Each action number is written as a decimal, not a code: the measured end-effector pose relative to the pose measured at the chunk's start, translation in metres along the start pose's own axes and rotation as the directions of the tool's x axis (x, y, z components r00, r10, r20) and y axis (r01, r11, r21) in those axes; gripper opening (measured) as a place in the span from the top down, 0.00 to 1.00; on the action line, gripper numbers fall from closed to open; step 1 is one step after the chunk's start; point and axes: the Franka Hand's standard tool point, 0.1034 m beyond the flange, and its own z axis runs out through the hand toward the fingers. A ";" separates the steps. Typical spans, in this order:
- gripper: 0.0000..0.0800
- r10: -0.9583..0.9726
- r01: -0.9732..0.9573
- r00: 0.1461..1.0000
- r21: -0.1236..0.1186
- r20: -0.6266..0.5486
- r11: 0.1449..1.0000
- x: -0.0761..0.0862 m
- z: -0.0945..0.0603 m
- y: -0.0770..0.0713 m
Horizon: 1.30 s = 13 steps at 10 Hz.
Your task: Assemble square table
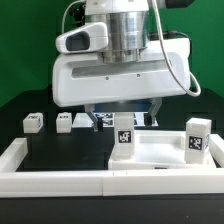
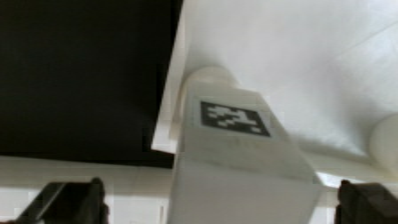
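On the exterior view's left, one small white plastic block leg (image 1: 32, 122) is lying on the black table (image 1: 60, 150), and a second tagged leg (image 1: 64, 121) is lying just beside it. Both are well apart from the slab. In the middle, the two-finger gripper (image 1: 124, 112) is hanging with its jaws spread wide, gripping nothing. It is hanging over a third tagged leg (image 1: 124, 136) that is standing upright at the left edge of the white plastic square slab with raised rim (image 1: 160, 156). The wrist view is showing that leg (image 2: 231, 120) between the dark fingers (image 2: 71, 200). A fourth tagged leg (image 1: 197, 139) is standing at the slab's right edge.
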 end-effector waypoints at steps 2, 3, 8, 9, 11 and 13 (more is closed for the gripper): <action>0.19 0.007 -0.007 1.000 0.000 0.001 1.000 0.000 0.000 -0.002; 0.19 0.012 -0.012 1.000 0.001 0.002 1.000 0.001 0.000 -0.005; 0.64 0.006 -0.006 1.000 -0.001 -0.007 1.000 0.004 -0.001 -0.007; 0.64 0.009 -0.009 1.000 0.000 -0.007 1.000 0.004 -0.001 -0.007; 0.64 0.029 -0.029 1.000 0.000 -0.007 1.000 0.004 -0.001 -0.007; 0.64 0.171 -0.171 0.985 0.002 -0.018 0.985 0.005 0.000 -0.009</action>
